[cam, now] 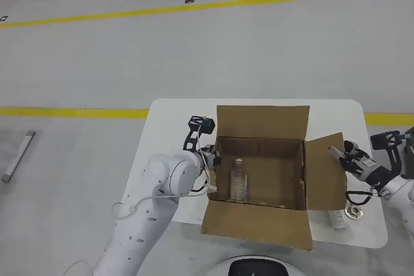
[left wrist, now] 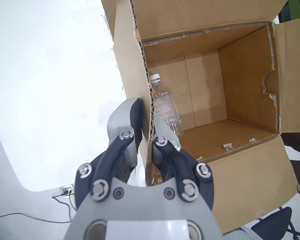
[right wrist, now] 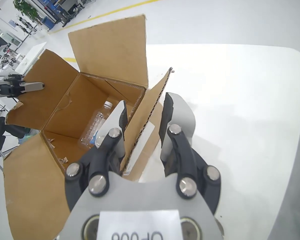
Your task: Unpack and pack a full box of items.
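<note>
Top view: the side flap [left wrist: 130, 76] of the brown cardboard box [cam: 262, 224] is being pinched by the left gripper [left wrist: 147, 111], nearer the clear plastic bottle [cam: 239, 181] lying cap-away; the right gripper [right wrist: 145, 107] is being held spread.

One cardboard box [cam: 255, 228] is counted, with four flaps folded open, on one table [cam: 172, 121]. One plastic bottle [cam: 239, 181] is counted inside. One white tube [cam: 337, 219] and one small round item [cam: 355, 213] are counted outside.

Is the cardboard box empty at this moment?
No, a clear plastic bottle with a white cap lies on the floor inside the cardboard box.
</note>
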